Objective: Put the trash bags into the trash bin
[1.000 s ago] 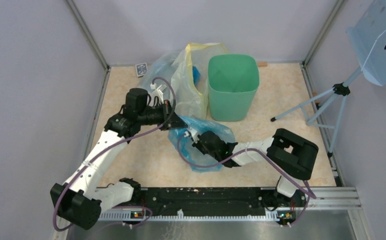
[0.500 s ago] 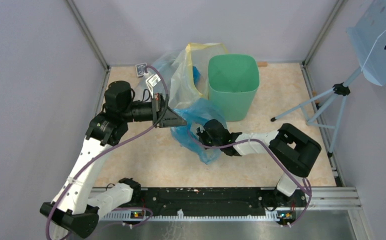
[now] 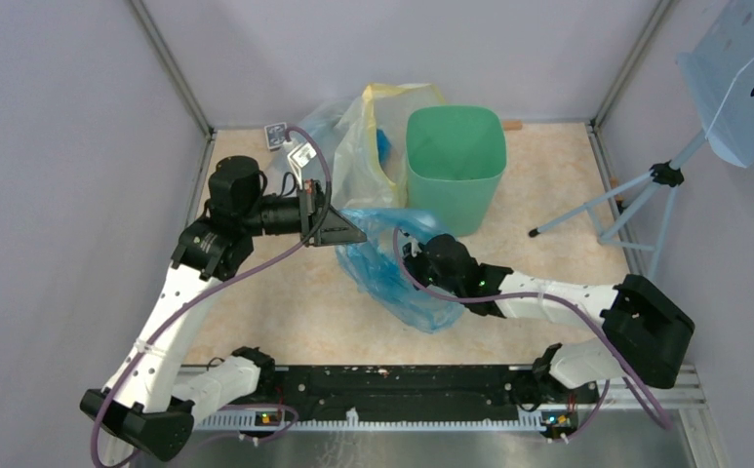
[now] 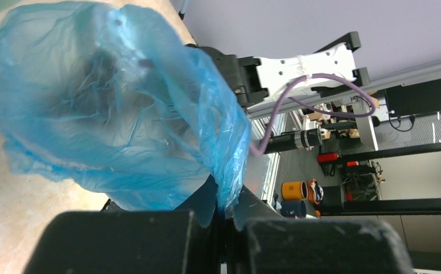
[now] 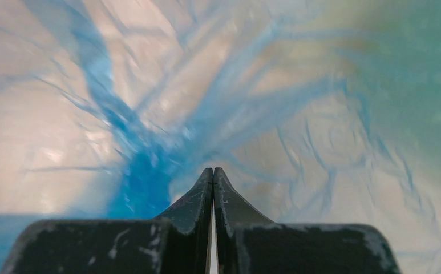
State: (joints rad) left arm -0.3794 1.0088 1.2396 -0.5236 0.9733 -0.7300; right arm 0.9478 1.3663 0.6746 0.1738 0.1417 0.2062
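Right pincer [image 5: 213, 171] swings out twd bin [image 3: 456, 185]; blue bag [image 3: 392, 288] now stretched btwn it & left pincer [image 3: 358, 238], only left clamped on it, rdy to lift imo.

Thin translucent blue plastic bag [image 3: 387, 281] is hanging from the left gripper above the beige speckled tabletop [image 3: 275, 312], just in front of the mint-green squarish plastic bin [image 3: 456, 185]. Clear-and-yellowish plastic sack [image 3: 368, 171] is standing just left of the bin, against its wall, behind the bag. Pale metal tripod stand [image 3: 667, 175] is standing right of the bin, well apart.
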